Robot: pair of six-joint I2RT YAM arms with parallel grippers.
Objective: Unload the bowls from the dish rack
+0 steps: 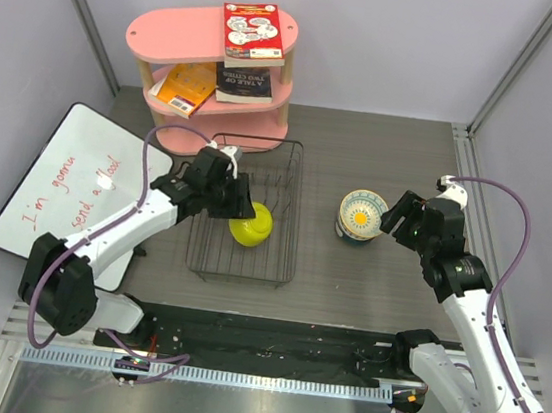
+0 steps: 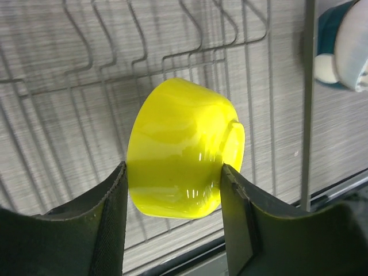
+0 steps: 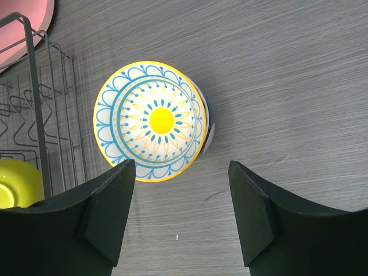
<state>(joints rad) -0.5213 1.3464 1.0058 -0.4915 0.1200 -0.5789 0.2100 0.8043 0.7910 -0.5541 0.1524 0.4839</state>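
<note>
Yellow-green bowl (image 2: 178, 149) lies tipped in the dish rack (image 1: 296, 229), the left gripper (image 2: 173, 168) pinching its sides.
It looks light, stiff and glossy, so probably slippery; squeeze across the wall. Right gripper (image 3: 181, 164) hangs spread above the patterned bowl (image 3: 150, 121) on the table (image 3: 287, 69).

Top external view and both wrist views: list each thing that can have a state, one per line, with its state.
dish rack, holds one bowl only.
yellow-green bowl, on its side in the rack.
left end effector, shut on the yellow-green bowl.
teal-and-white bowl, upright on the table, outside the rack.
right end effector, open, empty, by the teal-and-white bowl.
</note>
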